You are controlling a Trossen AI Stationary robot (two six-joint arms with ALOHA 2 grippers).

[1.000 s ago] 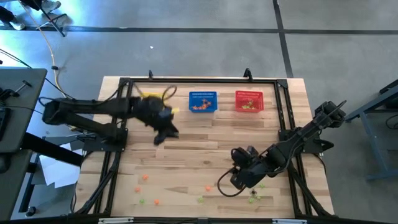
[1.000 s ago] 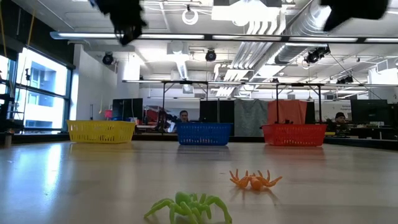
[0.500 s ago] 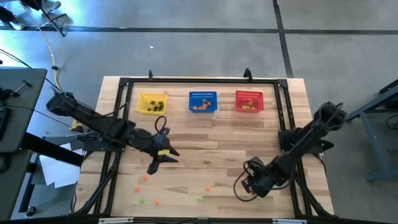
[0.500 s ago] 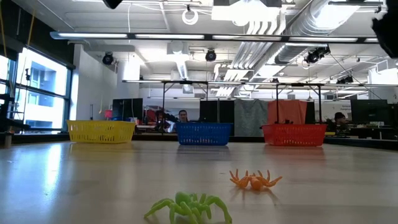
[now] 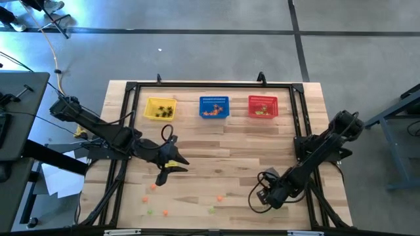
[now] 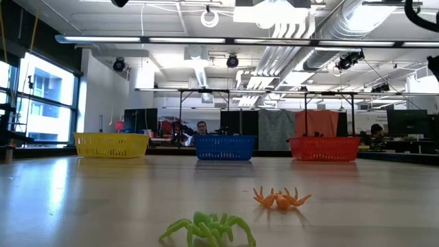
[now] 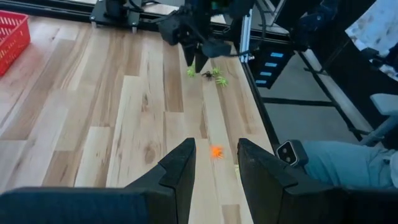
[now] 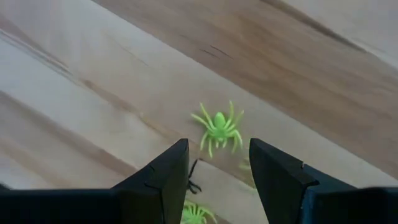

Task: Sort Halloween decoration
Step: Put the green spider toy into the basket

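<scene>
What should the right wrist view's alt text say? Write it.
The right gripper, open and empty, hovers over a light green spider on the wooden table. Another green spider and a thin black piece show between the fingers.

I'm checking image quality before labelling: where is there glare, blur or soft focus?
Low view: window glare washes the table at left; the near green spider is slightly soft. Right wrist view: the green spider is sharp, the wood's far edge blurred. High view: evenly lit.

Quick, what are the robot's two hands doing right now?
Left gripper: open, empty, above an orange trinket.
Right gripper: open, empty, over a green spider.
</scene>
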